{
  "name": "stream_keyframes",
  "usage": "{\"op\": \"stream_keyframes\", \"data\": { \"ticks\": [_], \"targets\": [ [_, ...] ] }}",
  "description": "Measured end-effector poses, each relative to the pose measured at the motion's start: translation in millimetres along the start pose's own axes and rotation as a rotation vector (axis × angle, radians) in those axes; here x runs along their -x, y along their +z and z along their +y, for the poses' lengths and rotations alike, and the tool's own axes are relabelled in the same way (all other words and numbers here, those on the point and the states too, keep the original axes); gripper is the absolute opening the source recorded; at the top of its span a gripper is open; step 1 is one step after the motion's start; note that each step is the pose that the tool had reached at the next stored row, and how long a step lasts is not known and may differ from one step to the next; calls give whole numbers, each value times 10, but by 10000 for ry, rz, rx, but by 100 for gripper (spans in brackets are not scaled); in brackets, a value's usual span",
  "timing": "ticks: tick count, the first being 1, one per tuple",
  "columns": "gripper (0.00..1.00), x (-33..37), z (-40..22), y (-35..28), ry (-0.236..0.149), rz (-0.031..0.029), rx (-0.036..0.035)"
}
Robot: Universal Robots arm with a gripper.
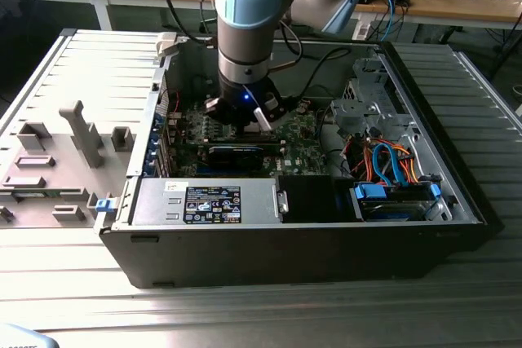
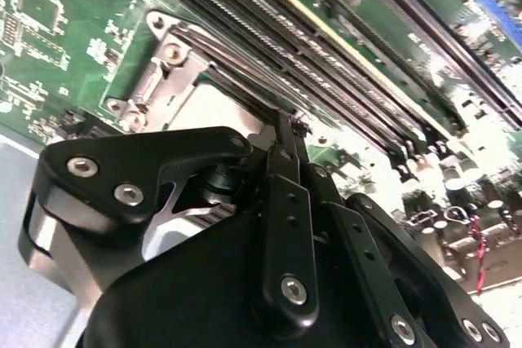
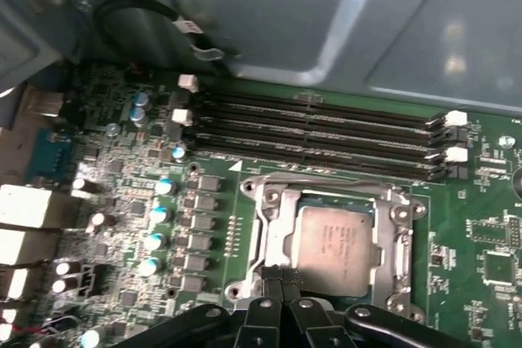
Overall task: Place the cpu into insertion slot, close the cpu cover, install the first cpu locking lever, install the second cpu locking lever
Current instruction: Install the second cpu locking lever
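Gripper (image 3: 281, 279) down inside the open computer case (image 1: 457, 193), fingers pinched together with nothing between them, tips resting at the near edge of the socket. In the first wrist view the cpu (image 3: 334, 238) sits flat in the socket, just off the fingertips toward one o'clock, almost touching. The cpu cover (image 3: 326, 189) frames the chip, lying down around it as far as I can judge. Memory slots (image 3: 318, 132) run beyond, at twelve o'clock, long axis nine-to-three, parallel with the socket's far edge. Locking levers not made out.
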State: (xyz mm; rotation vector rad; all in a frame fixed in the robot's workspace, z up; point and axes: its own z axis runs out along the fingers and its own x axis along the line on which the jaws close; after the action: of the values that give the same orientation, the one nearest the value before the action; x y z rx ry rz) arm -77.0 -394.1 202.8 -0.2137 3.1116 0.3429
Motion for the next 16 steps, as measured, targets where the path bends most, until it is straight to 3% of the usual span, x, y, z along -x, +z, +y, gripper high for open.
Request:
{"op": "stream_keyframes", "data": {
  "ticks": [2, 3, 7, 9, 11, 14, 16],
  "targets": [
    [11, 51, 37, 8, 8, 52, -130],
    [11, 81, 66, 15, 15, 85, -244],
    [11, 147, 140, 32, 28, 175, -580],
    [11, 185, 186, 44, 36, 221, -782],
    [11, 225, 237, 52, 42, 272, -1077],
    [11, 243, 266, 33, 43, 303, -1360],
    [11, 250, 287, -1, 51, 345, -1592]
  ]
}}
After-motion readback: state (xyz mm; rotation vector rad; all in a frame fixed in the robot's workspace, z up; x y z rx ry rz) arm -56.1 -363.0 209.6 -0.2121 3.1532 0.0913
